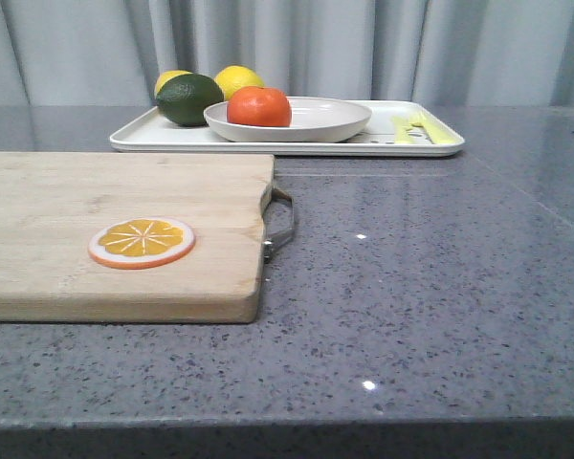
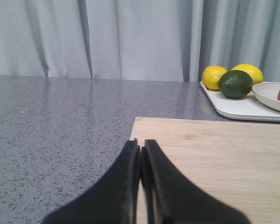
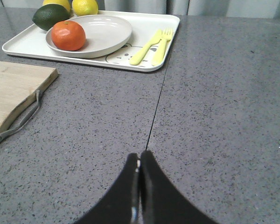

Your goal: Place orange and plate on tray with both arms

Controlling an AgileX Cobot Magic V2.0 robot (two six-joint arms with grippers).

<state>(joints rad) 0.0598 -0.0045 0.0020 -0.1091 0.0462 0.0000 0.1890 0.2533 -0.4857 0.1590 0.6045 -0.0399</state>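
I take the flat white rectangular tray (image 1: 285,143) at the back of the grey speckled countertop (image 1: 430,287) as my landmark and read from the left. Nearer to me than the tray and off to its left lies the pale wooden cutting board (image 1: 115,229), with a flat orange slice disc (image 1: 142,242) on it and a metal handle (image 1: 280,225) on its right edge. My left gripper (image 2: 142,154) hangs over that board's left edge, fingers pressed together and holding nothing, well short of the tray.

On the tray's left end sit two yellow lemons (image 1: 239,79) and a dark green fruit (image 1: 188,98), possibly a lime or avocado; I cannot tell which. Just right of them, the wide off-white plate (image 1: 311,120) rests on the tray, and the round glossy orange (image 1: 259,106) lies in the plate's left part. Yellow-green cutlery (image 3: 154,45) lies at the tray's right end.

My right gripper (image 3: 140,161) is low over bare countertop in front of the tray, fingers closed and empty. I judge both items delivered, arms parked clear.
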